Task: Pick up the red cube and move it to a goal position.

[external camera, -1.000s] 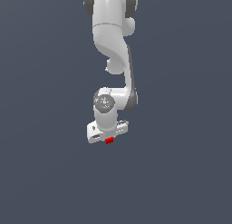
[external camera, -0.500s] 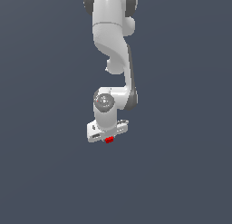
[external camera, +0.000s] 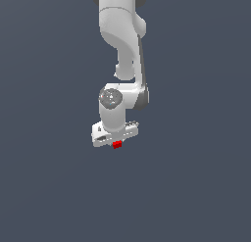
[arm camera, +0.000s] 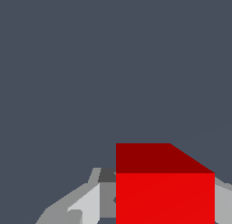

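Pincer (external camera: 116, 142) pinches the red cube (external camera: 116, 145), which peeks out just below the white hand in the exterior view, near the scene's middle; whether it hangs clear of the bench (external camera: 196, 187) cannot be told against the uniform grey. Wrist view: cube (arm camera: 165, 191) fills the space between grey fingers (arm camera: 81, 205), partly cut off by the frame edge. Judged: grasp done, transport to goal remains. No goal marker visible in either view.
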Motion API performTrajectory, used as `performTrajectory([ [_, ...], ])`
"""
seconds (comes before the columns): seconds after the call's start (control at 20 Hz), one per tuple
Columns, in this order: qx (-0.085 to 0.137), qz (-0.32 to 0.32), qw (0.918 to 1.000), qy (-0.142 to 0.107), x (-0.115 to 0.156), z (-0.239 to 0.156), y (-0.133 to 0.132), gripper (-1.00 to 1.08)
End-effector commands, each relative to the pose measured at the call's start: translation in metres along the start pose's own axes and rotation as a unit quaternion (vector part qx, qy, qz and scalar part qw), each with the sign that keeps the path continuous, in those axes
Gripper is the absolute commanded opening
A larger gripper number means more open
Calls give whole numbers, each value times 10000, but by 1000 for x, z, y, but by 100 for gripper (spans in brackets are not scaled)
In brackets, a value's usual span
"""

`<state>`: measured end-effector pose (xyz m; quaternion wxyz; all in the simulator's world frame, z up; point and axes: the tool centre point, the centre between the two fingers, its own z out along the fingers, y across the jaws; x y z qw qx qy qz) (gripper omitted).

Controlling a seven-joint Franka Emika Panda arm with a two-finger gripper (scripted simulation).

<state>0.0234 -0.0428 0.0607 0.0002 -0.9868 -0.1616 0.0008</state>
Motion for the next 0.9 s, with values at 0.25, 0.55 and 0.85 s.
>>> performTrajectory([
  [0.25,-4,1,10000,8,-19,-51,-1,-100],
  [0.55,-4,1,10000,8,-29,-77,-1,-100],
  [0.85,-4,1,10000,8,-31,-86,-1,-100],
])
